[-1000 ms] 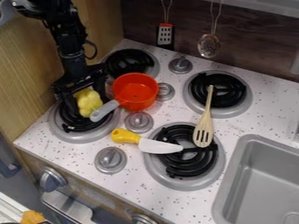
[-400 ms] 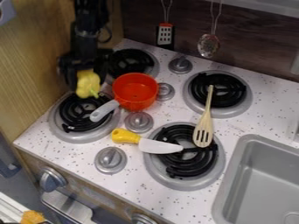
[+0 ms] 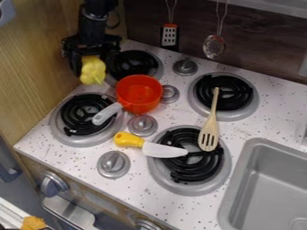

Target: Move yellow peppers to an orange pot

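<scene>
Yellow pepper (image 3: 93, 71) has risen from over the burner (image 3: 78, 114) down-left of the orange pot (image 3: 141, 108) since the earlier frames, held in the closed fingers of the gripper (image 3: 92, 66). It hangs up-left of the pot, outside its rim. The pot's orange floor shows, and its gray handle (image 3: 107, 113) reaches over that burner. Left of the pot stands a wooden wall (image 3: 36, 67); rightward, speckled counter (image 3: 175, 110) leads past burners toward the sink (image 3: 239, 179).
</scene>
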{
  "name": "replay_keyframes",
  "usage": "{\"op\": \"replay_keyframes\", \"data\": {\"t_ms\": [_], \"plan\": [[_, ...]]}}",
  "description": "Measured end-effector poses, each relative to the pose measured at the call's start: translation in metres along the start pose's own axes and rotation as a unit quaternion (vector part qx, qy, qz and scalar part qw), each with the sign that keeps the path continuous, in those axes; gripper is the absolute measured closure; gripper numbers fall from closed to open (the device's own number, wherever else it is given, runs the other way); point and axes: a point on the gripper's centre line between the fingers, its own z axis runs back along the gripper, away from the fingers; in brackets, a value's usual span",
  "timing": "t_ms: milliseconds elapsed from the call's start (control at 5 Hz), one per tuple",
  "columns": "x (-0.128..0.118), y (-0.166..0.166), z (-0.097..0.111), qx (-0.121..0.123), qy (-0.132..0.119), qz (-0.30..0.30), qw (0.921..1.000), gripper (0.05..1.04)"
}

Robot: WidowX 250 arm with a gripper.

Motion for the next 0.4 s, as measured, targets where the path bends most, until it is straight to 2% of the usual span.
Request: {"op": "replay_keyframes", "data": {"t_ms": [400], "plan": [[-0.032,-0.049,0.015,-0.054,0.011,-0.026,0.9981,0.223]]}}
